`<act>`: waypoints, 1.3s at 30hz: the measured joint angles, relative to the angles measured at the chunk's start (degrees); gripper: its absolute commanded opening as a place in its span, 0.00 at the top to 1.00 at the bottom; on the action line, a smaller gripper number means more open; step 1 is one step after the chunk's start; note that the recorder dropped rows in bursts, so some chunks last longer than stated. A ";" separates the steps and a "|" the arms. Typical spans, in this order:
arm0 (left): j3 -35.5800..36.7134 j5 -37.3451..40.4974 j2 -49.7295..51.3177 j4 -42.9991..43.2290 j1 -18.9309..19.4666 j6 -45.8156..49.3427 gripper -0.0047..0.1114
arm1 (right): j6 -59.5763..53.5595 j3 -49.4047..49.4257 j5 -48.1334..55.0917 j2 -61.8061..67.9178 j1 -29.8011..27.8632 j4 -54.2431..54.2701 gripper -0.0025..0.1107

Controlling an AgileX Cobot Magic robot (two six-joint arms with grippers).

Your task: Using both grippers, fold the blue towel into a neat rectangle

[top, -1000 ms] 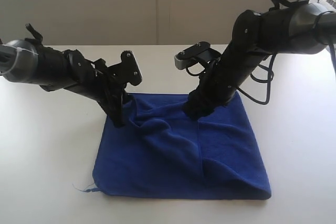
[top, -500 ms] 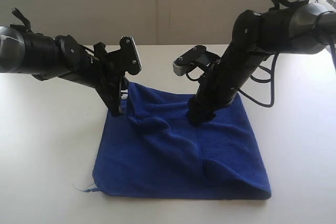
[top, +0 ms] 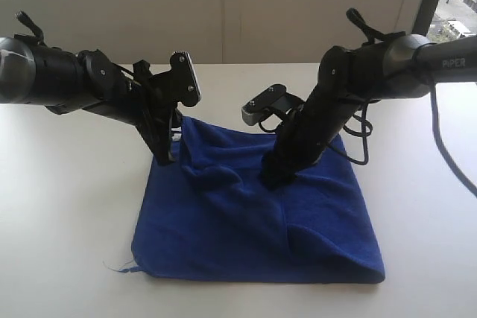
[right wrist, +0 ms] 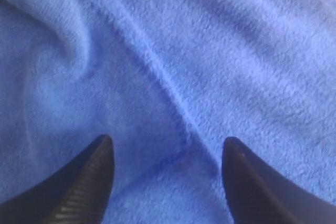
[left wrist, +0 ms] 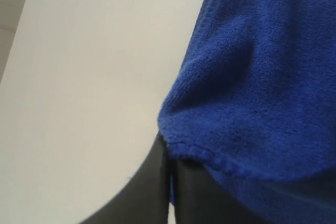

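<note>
The blue towel (top: 253,229) lies rumpled on the white table, with a raised fold running down its middle. My left gripper (top: 168,156) holds the towel's far left corner a little off the table. In the left wrist view its jaws (left wrist: 170,182) are pressed together on the hemmed edge of the towel (left wrist: 262,66), with a sliver of blue between them. My right gripper (top: 268,178) points down onto the towel's middle, near the far edge. Its fingertips (right wrist: 165,145) stand wide apart just over a hem seam of the towel (right wrist: 210,51), with nothing gripped.
The white table (top: 67,206) extends on all sides of the towel. A pale wall stands close behind it. A black cable (top: 361,143) loops off the right arm over the towel's far right corner. A loose thread (top: 119,266) trails from the towel's front left corner.
My right gripper has come down toward the towel, and its jaws have opened wider. My left arm first raised the far left corner slightly and has since held still.
</note>
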 measured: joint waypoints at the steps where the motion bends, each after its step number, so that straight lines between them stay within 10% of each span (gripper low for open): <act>1: 0.00 0.00 0.00 0.00 0.00 0.00 0.96 | -0.48 0.00 -0.83 0.08 0.00 0.74 0.49; 39: 0.00 0.40 0.00 0.00 0.00 0.03 0.96 | -2.79 0.00 -3.27 1.98 0.00 5.84 0.83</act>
